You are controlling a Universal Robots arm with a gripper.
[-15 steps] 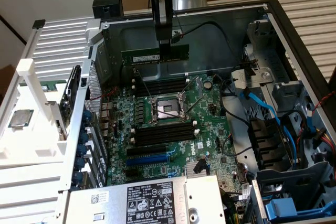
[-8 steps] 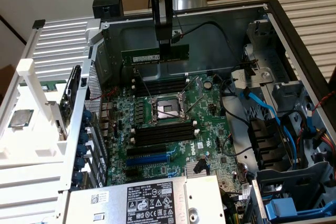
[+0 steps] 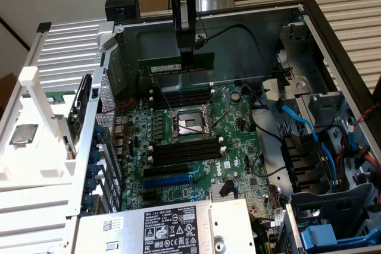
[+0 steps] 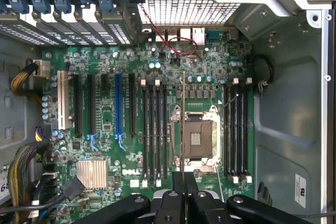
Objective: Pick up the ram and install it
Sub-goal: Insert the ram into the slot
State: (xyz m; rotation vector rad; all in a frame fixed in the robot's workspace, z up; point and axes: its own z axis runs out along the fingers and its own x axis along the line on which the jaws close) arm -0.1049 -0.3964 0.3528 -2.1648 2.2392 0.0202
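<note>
Robot's gripper (image 3: pixel 188 60) clenches the ram (image 3: pixel 161 66) at mid-length, holding the green stick level in the air above the open computer's motherboard (image 3: pixel 238 117), over its far memory slots (image 3: pixel 181 96).

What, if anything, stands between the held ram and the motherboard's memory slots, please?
Nothing visible does. The ram, shut in the gripper, hangs above the motherboard, and the empty memory slots beneath it lie uncovered.

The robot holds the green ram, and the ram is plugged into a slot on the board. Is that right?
Not quite. The exterior view shows the gripper holding the green ram, but the ram hangs in the air above the board, not plugged in.
</note>
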